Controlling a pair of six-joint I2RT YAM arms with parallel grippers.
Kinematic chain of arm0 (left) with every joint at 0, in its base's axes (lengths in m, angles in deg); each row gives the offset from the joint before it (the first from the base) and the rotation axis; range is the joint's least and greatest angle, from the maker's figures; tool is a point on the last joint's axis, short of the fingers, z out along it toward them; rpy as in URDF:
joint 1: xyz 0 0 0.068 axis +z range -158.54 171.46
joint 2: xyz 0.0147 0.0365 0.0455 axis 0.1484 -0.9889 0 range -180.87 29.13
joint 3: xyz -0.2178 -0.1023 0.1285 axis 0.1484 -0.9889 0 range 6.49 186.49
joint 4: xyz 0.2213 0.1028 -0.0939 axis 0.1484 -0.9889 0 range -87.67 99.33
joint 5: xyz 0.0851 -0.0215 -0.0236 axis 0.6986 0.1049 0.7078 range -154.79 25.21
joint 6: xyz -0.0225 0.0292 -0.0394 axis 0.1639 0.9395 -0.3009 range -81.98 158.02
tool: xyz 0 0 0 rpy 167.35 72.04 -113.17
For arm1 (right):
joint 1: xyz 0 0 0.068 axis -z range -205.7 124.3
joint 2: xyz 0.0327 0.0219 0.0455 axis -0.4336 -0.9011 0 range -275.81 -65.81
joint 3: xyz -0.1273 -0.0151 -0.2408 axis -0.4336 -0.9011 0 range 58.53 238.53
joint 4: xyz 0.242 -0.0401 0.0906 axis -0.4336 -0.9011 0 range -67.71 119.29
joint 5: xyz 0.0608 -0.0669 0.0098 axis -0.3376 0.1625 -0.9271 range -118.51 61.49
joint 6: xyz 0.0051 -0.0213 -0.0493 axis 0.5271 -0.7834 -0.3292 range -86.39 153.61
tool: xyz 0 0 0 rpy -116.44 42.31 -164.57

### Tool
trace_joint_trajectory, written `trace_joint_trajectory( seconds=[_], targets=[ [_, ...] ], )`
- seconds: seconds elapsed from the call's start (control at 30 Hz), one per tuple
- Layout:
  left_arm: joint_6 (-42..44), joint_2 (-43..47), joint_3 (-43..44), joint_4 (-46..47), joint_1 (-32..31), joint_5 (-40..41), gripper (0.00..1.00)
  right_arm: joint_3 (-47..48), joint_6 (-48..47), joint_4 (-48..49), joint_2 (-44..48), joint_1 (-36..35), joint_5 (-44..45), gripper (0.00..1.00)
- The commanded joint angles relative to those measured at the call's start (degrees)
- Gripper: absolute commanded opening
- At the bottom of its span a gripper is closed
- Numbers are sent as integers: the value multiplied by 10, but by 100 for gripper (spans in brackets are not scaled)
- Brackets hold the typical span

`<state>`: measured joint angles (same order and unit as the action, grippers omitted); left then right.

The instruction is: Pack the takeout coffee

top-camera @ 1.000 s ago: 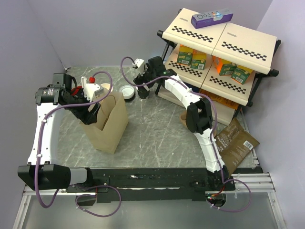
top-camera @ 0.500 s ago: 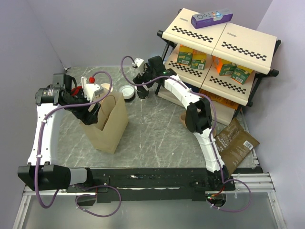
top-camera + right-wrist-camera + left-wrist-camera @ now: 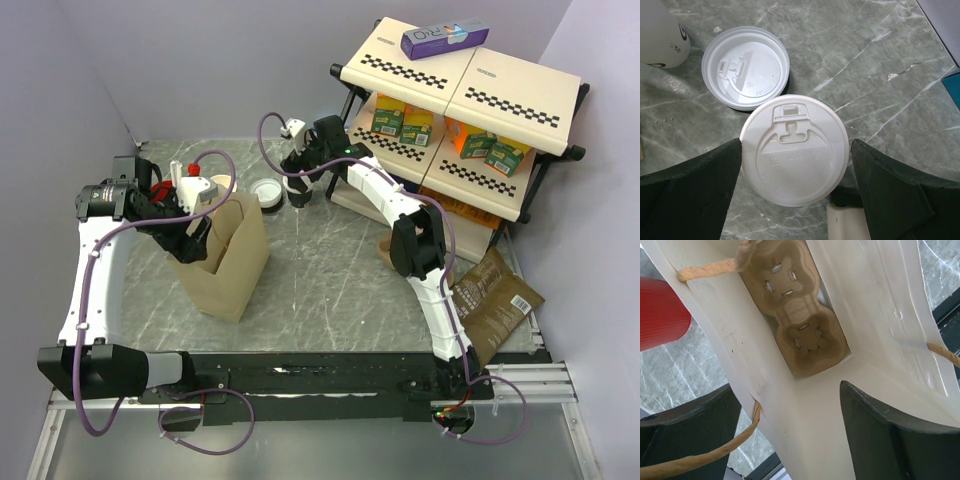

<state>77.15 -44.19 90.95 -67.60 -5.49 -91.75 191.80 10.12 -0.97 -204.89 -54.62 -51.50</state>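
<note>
The takeout coffee (image 3: 300, 197) stands upright on the grey marble table (image 3: 330, 290), towards the far edge and just in front of the left foot of the shelf rack (image 3: 460, 80). From the right wrist its round white lid (image 3: 795, 155) fills the middle of the view, and the dark body beneath is all but hidden.

The right gripper (image 3: 796, 145) hangs over the cup with its jaws spread wide. One dark finger (image 3: 690, 195) lies at each side of the lid, close against the rim. Whether they touch the cup under the lid cannot be told.

Just beside the coffee, on its left in the top view, a loose white lid (image 3: 745, 67) lies flat on the table, nearly touching the cup's lid. Beyond it stands a pale cup (image 3: 660, 35).

Further left a brown paper bag (image 3: 225, 255) stands open. The left gripper (image 3: 190, 235) straddles its rim, jaws wide, one finger outside the wall and the other inside. Down in the bag lies a brown pulp cup carrier (image 3: 795, 315). A twine handle (image 3: 705, 460) hangs by the outer finger. A red cup (image 3: 660, 310) stands just outside the bag.

The rack on the right carries green cartons (image 3: 400, 118) and orange cartons (image 3: 485, 145), with a purple box (image 3: 445, 38) on top. A brown snack pouch (image 3: 497, 298) lies near the table's right edge.
</note>
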Motion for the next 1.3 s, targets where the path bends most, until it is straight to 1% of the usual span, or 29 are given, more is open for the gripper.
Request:
trace_joint_trajectory(
  seconds=[0.0,0.33,0.93,0.97,1.07,1.17,1.27],
  targets=[
    [-9,14,-5,6,2,-20,82,7,1,16,10,5,-7,95],
    [-12,10,-6,8,2,-21,81,8,-31,-4,7,-1,-7,86],
    [-13,8,-11,12,2,-24,81,13,-31,-41,-1,-2,0,86],
    [-12,7,-11,13,2,-26,81,13,-32,-43,-1,-2,0,84],
    [-13,8,-12,14,2,-27,81,11,-38,-54,3,-2,-7,72],
    [-14,11,-16,20,2,-28,81,-15,-41,-41,23,-2,-7,68],
    [-13,14,-21,26,2,-31,81,-49,-40,-19,53,-4,1,67]
  ],
)
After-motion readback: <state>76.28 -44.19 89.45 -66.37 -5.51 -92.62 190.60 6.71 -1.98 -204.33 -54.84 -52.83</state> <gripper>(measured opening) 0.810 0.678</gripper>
